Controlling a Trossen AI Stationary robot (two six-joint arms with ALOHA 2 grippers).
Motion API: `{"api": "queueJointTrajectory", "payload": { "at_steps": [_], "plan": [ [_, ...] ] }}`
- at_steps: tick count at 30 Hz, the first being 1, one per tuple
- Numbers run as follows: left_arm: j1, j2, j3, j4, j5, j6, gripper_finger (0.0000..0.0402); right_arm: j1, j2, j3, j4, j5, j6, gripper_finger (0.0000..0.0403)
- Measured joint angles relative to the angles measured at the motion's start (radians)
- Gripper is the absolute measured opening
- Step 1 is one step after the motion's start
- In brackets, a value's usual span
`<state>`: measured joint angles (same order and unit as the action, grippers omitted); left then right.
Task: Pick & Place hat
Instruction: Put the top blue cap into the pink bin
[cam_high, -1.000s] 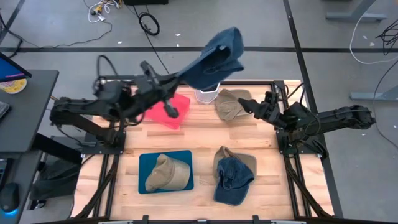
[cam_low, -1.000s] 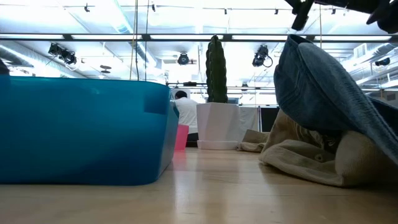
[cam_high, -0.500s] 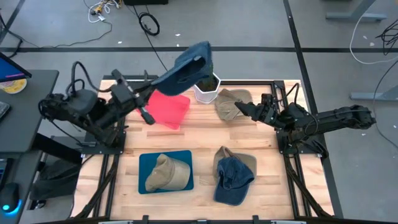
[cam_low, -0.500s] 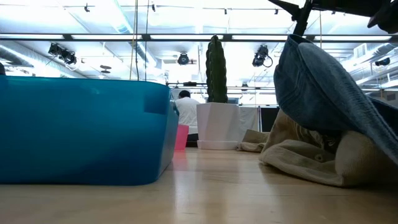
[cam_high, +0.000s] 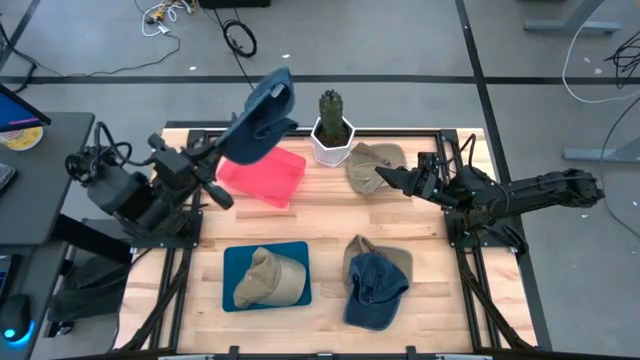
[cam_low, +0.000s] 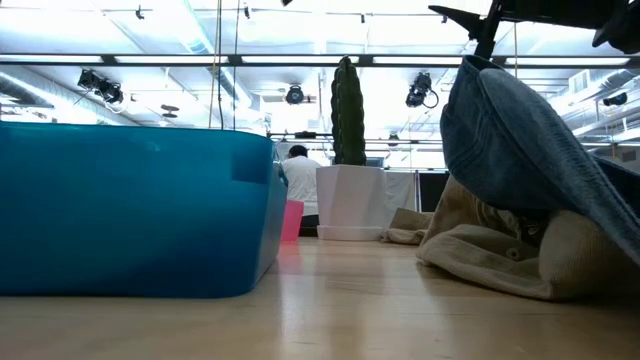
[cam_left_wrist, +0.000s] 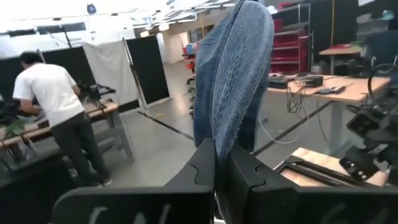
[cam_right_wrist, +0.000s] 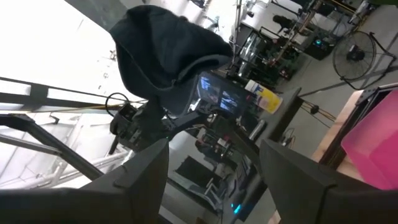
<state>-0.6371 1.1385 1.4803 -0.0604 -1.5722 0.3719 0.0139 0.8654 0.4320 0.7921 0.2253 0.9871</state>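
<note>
Over the table's far-left corner: left gripper clamped tight on a blue denim hat, held up in the air above the pink tray. In left wrist view, denim hat pinched between the 2 dark fingers, hanging upright, w/ a person in a white shirt at a bench beyond.

At far right of table: right gripper spread open, holding nothing, tips held high above the tan hat beside the white pot w/ cactus. In right wrist view, 2 fingers set wide apart, lifted denim hat seen between them farther off.

At near edge: blue tray w/ a 2nd tan hat in it; next to it, another denim hat lying on a tan one. In low view, blue tray wall on 1 side, denim-over-tan pile on the other, cactus pot between, farther back.
</note>
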Motion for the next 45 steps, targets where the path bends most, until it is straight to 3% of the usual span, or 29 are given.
{"api": "queueJointTrajectory", "payload": {
  "at_steps": [10, 12, 16, 21, 26, 33, 38, 45],
  "plan": [
    [-0.01, 0.0, 0.0, 0.04, 0.006, -0.205, 0.0011, 0.0, 0.0, 0.0, -0.002, 0.0, 0.007, 0.0253],
    [-0.023, 0.0, 0.0, 0.04, 0.056, -0.238, 0.0011, 0.0, 0.0, 0.0, -0.002, 0.0, 0.007, 0.0253],
    [-0.02, 0.008, 0.0, -0.004, 0.212, -0.365, 0.0011, 0.0, 0.0, 0.0, -0.002, 0.001, 0.007, 0.0253],
    [0.037, 0.03, 0.0, -0.218, 0.441, -0.644, 0.0011, 0.0, 0.0, 0.0, -0.004, 0.001, 0.026, 0.0253],
    [0.159, 0.066, 0.0, -0.466, 0.793, -0.982, 0.0011, 0.0, 0.0, 0.0, -0.011, -0.009, 0.045, 0.0253],
    [0.357, 0.125, -0.001, -0.806, 1.079, -1.334, 0.0011, 0.0, 0.0, 0.0, -0.039, -0.009, 0.066, 0.0253],
    [0.466, 0.116, -0.001, -0.947, 1.104, -1.39, 0.0011, 0.0, 0.0, 0.0, -0.058, -0.01, 0.078, 0.0253],
    [0.637, 0.087, 0.0, -1.104, 1.145, -1.283, 0.0011, 0.001, 0.0, 0.0, -0.063, -0.01, 0.075, 0.0253]
  ]
}}
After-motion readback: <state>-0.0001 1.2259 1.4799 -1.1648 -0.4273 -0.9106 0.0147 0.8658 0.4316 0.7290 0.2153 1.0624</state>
